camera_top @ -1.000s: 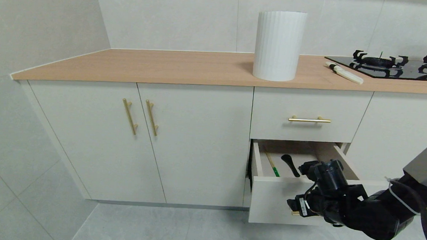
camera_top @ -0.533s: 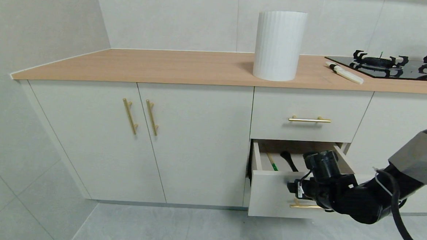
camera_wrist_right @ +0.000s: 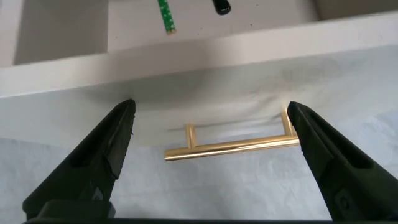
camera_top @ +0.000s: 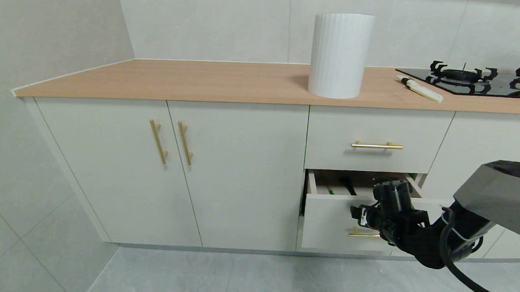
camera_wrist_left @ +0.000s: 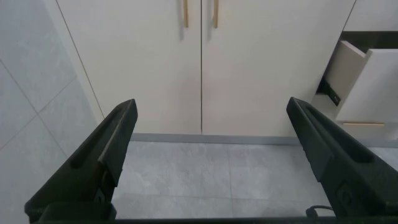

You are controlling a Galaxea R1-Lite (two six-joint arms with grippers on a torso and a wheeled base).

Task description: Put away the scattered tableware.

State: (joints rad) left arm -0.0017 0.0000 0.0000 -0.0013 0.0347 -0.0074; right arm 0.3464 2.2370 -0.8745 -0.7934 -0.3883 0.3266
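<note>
The lower drawer (camera_top: 327, 220) is going in. A second ago it stood well out, and now it is only a little less open. Inside, the green-banded stick (camera_wrist_right: 165, 15) and the black utensil (camera_wrist_right: 221, 6) lie side by side, already stowed, so this looks like the closing step. The right gripper (camera_wrist_right: 210, 115) has followed the drawer front in, its fingers spread wide to either side of the handle (camera_wrist_right: 233, 147). I can't tell whether they touch the panel.

The front is a flat, matte off-white panel, and the handle is a slim brass-coloured bar on two short posts. Above the drawer runs the wood-grain countertop (camera_top: 201, 80), smooth and warm-toned, carrying a tall ribbed white cylinder (camera_top: 339, 54). Up and to the right of the drawer a cream-handled piece (camera_top: 418, 88) lies loose, likely one more item to put away. The left gripper (camera_wrist_left: 211, 109) hangs low, left of the drawer, with its fingers wide and empty.
</note>
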